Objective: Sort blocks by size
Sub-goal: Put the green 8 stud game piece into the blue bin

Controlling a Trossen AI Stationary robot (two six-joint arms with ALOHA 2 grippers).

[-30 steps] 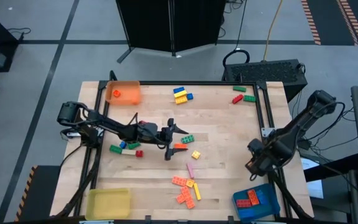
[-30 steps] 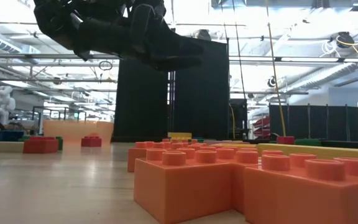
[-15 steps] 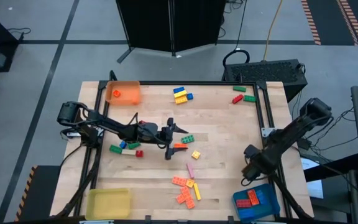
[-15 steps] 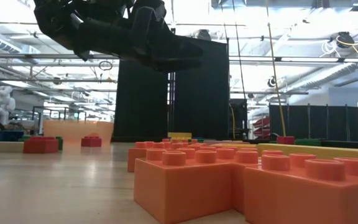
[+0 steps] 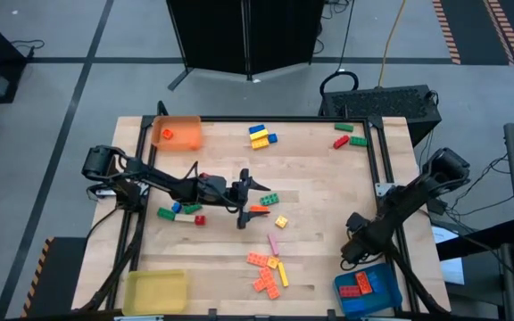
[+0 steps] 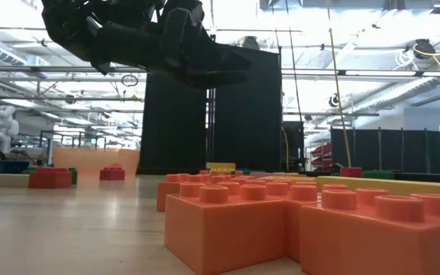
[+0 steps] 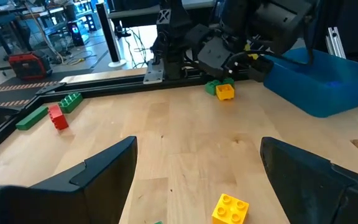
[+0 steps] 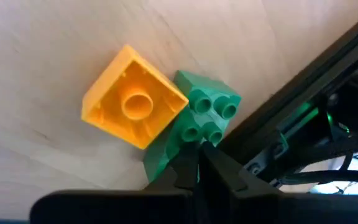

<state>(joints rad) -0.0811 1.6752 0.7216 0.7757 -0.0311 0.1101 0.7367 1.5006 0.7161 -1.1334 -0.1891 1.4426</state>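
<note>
Right pincer (image 8: 197, 163) descended — shut beside green block (image 8: 199, 121).

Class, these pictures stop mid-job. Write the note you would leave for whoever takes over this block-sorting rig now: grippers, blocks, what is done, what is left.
Left gripper: open, over mid-table beside a small orange plastic brick.
Right gripper: shut, by the blue square tray. Its tips are at a green studded brick that touches an upturned yellow brick; a grip is not certain.
Done: red and orange bricks lie in the blue tray, and one orange brick in the orange square tray.
Left: most bricks lie loose, including the orange cluster and the yellow-blue group.
</note>
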